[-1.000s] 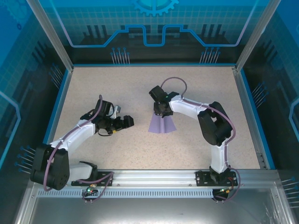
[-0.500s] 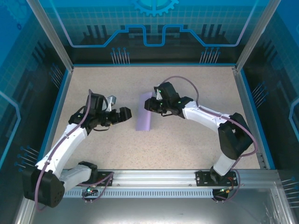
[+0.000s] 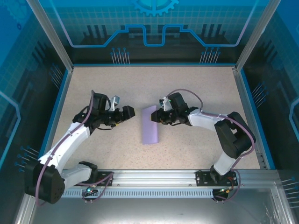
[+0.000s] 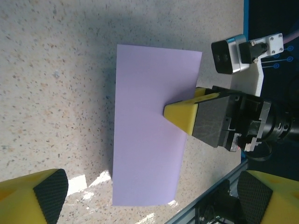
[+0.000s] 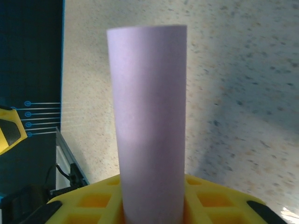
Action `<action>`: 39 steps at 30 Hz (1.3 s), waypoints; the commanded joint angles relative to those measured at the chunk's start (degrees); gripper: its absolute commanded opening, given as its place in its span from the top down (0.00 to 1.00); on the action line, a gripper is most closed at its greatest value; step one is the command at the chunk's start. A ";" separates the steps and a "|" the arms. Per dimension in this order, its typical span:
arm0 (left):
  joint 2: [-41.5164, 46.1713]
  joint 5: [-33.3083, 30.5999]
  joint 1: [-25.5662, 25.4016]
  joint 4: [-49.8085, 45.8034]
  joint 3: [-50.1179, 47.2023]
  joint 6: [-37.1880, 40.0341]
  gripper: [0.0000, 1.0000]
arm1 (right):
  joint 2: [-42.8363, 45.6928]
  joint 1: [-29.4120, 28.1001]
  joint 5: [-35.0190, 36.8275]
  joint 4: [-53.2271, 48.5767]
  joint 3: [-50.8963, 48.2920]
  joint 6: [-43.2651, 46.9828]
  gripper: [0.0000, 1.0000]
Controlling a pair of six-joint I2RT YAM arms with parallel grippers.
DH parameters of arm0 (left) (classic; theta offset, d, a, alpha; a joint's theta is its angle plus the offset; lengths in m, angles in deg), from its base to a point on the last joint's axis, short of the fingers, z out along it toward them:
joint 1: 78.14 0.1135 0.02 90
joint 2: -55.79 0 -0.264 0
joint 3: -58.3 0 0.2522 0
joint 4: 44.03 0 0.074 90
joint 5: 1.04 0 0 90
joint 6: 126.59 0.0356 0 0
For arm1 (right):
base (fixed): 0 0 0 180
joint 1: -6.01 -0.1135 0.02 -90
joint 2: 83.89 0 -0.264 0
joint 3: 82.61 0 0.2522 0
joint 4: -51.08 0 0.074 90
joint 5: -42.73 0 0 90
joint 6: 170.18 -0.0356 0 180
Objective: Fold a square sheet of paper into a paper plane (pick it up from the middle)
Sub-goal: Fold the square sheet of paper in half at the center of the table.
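A thin lavender-purple sheet of paper point(image 3: 150, 126), folded into a long plain strip, sits at the middle of the speckled beige table point(image 3: 196, 84), with its length running from the near side towards the far side. The right end effector point(image 3: 159, 117) is clenched on the strip's right-hand edge towards the far end. In the left wrist view one of its yellow fingers point(image 4: 183, 115) lies over the top of the paper point(image 4: 147, 144). In the right wrist view the strip point(image 5: 149, 116) runs straight out from between the yellow fingers point(image 5: 93, 203) and casts a shadow on the table. Whether its free end rests on the surface cannot be told. The left end effector point(image 3: 122, 108) is released, its jaws spread wide, just beside the strip's left edge and not touching it.
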 commanded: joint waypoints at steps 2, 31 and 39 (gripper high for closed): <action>-1.78 1.77 -2.46 6.06 -2.67 -3.74 0.04 | -1.97 1.83 -3.18 -1.83 -1.10 5.77 0.71; -21.11 -3.49 -17.36 25.41 -3.59 -9.51 0.41 | -7.84 9.04 -6.51 -4.50 -4.15 12.99 0.69; -28.38 -4.52 -20.16 28.91 -2.53 -10.30 0.59 | -7.36 9.94 -6.24 -4.25 -4.86 12.85 0.68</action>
